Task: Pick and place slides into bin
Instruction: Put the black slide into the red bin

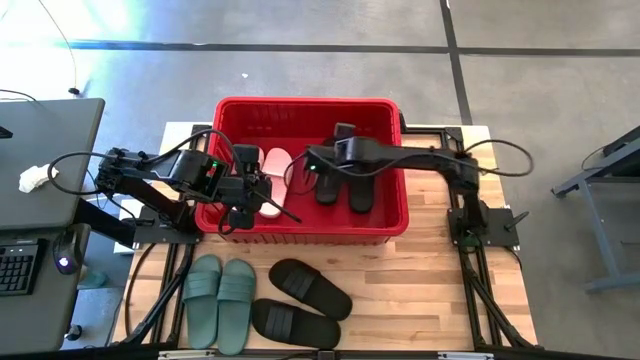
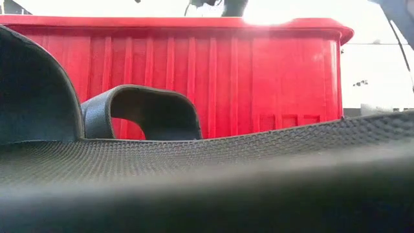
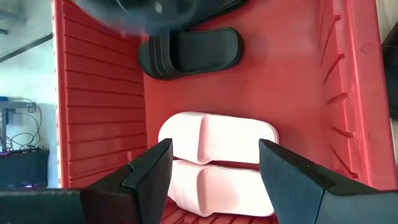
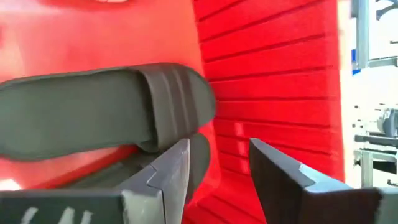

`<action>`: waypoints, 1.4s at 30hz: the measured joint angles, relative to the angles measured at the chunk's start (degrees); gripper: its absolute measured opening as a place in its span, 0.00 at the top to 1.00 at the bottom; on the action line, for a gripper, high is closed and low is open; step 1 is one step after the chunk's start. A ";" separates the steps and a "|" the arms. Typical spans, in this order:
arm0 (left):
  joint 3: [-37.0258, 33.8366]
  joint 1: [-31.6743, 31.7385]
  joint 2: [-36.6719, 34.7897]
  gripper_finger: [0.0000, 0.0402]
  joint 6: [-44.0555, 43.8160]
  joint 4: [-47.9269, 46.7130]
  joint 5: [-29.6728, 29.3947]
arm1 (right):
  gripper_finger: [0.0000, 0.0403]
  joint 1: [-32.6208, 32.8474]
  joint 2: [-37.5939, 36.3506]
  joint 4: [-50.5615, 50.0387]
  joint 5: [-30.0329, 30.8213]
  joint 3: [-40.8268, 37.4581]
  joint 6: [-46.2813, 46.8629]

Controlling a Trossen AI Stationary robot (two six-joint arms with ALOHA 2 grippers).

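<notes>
Gleaming red ribbed bin (image 1: 395,215)

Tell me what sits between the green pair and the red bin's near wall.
Nothing: in the high view only bare wooden table separates the green slides from the bin. The black slides lie beside them, not between.
</notes>
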 joint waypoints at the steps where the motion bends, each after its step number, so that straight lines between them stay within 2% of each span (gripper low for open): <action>1: 0.00 0.00 0.00 0.45 -0.16 -0.01 0.00 | 0.62 0.24 -1.40 -0.46 -0.02 0.00 0.01; 4: 0.00 0.00 0.00 0.45 -0.99 -0.01 0.00 | 0.62 0.98 -6.04 -1.59 -1.57 0.00 0.03; 9: 0.00 -0.01 0.00 0.45 -1.22 1.36 0.04 | 0.62 2.68 -14.76 -2.03 -9.36 0.00 0.05; 12: 0.00 0.01 0.00 0.45 -1.21 2.15 0.61 | 0.62 4.26 -20.14 -2.37 -17.45 0.00 0.99; 19: 0.00 0.01 0.00 0.45 -1.22 2.58 0.89 | 0.62 10.61 -30.46 -1.37 -43.51 0.00 8.35; 22: 0.00 -0.01 0.01 0.45 -1.22 2.72 0.87 | 0.62 15.12 -33.38 1.38 -49.90 -0.02 13.37; 26: -0.02 0.02 0.35 0.45 -1.22 3.66 0.87 | 0.62 23.00 -35.38 6.85 -53.80 -0.02 16.74; 30: 0.01 0.02 0.94 0.45 -1.24 5.54 1.10 | 0.62 31.80 -35.45 9.11 -53.73 -0.02 17.18; 32: -0.04 0.01 1.03 0.45 -1.24 5.57 1.38 | 0.62 35.92 -34.97 8.01 -50.98 -0.02 17.15; 34: 0.05 0.01 1.28 0.45 -1.24 5.56 1.61 | 0.62 40.05 -34.13 4.66 -45.08 -0.08 18.02; 38: -0.05 -0.01 1.61 0.45 -1.49 5.60 2.44 | 0.62 46.45 -31.15 -1.75 -29.60 -0.11 20.39; 42: 0.00 0.00 1.56 0.45 -4.14 5.61 2.45 | 0.62 50.51 -25.71 -8.14 -15.72 -0.11 19.65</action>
